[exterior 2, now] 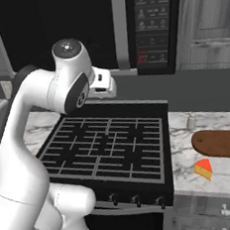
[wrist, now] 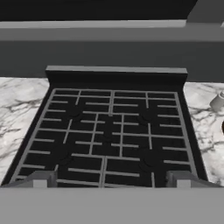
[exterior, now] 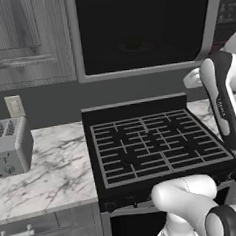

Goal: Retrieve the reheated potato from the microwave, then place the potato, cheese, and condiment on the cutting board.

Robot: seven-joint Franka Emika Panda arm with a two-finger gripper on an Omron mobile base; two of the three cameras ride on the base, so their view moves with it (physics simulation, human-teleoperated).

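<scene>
The microwave hangs above the stove, its dark glass door facing me and its button panel on the right. The potato is hidden. On the marble counter right of the stove lie the reddish-brown cutting board, the cheese in front of it, and the small grey condiment behind it. The condiment also shows at the right edge of the hand view. My gripper is open and empty, hovering above the stove's front part in front of the microwave and looking down over the burners.
A black gas stove with grates lies under the arm. A silver toaster stands on the left counter below a wall outlet. Grey cabinets flank the microwave.
</scene>
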